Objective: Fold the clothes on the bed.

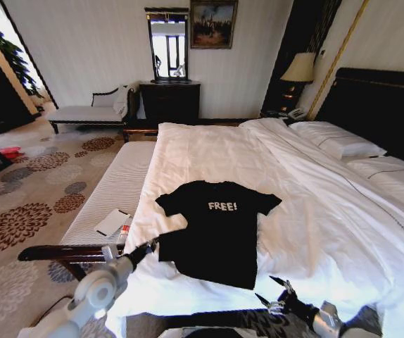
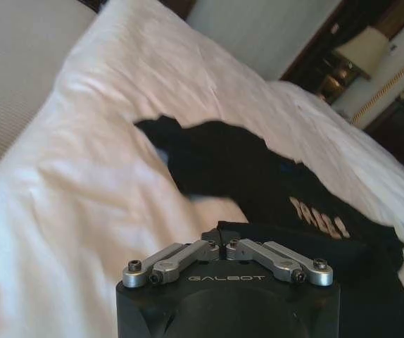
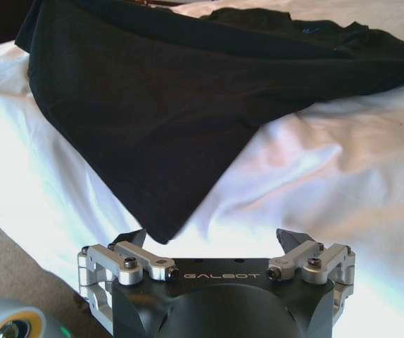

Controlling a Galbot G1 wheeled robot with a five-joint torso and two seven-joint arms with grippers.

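On my left, a dark-wood bench (image 1: 110, 193) with a white cushion is standing just beside the bed (image 1: 343, 232). My left gripper (image 1: 151, 245) is reaching in over the bed's white sheet, its fingers (image 2: 219, 243) pinched together on the near left hem of the black T-shirt (image 1: 219, 229). That shirt is lying flat on the foot end of the bed, its "FREE!" lettering facing up. On my right, my right gripper (image 1: 276, 294) is hovering at the near edge just below the shirt's hem corner, fingers (image 3: 291, 243) spread wide, gripping nothing.
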